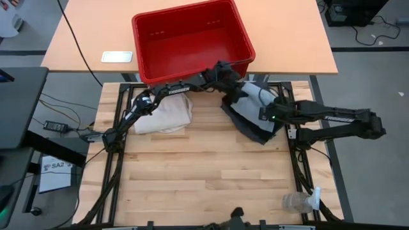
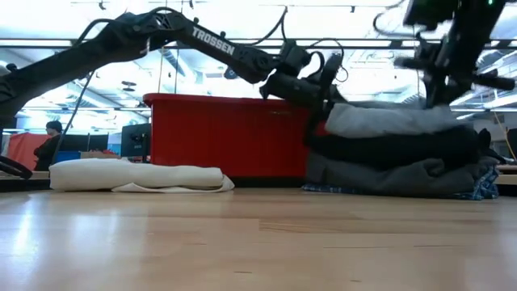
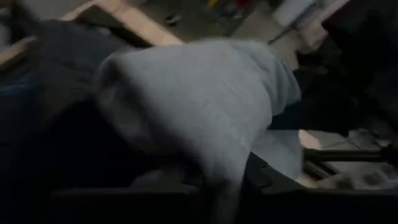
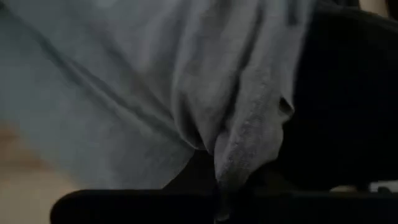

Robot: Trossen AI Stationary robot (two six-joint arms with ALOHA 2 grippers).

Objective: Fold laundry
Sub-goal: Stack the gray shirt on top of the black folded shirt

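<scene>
The light grey T-shirt point(image 2: 392, 119) is seen on top of a stack of garments at the far right part of the wooden table point(image 1: 211, 172), just in front of the red bin point(image 1: 192, 38). Beneath it a black garment point(image 2: 388, 149) is laid, then a dark grey garment point(image 2: 380, 176), with a blue-and-white plaid edge point(image 2: 483, 186) showing at the bottom. The left gripper point(image 2: 319, 81) is reached across to the stack's far left edge, and its fingers are pinched narrowly on a fold of the light grey cloth point(image 3: 205, 106). The right gripper point(image 1: 263, 110) is set at the stack's right side, closed tightly on a bunched fold of the same grey fabric point(image 4: 249, 137). A cream folded tote bag point(image 1: 165, 116) is left flat on the table to the left, apart from the stack.
</scene>
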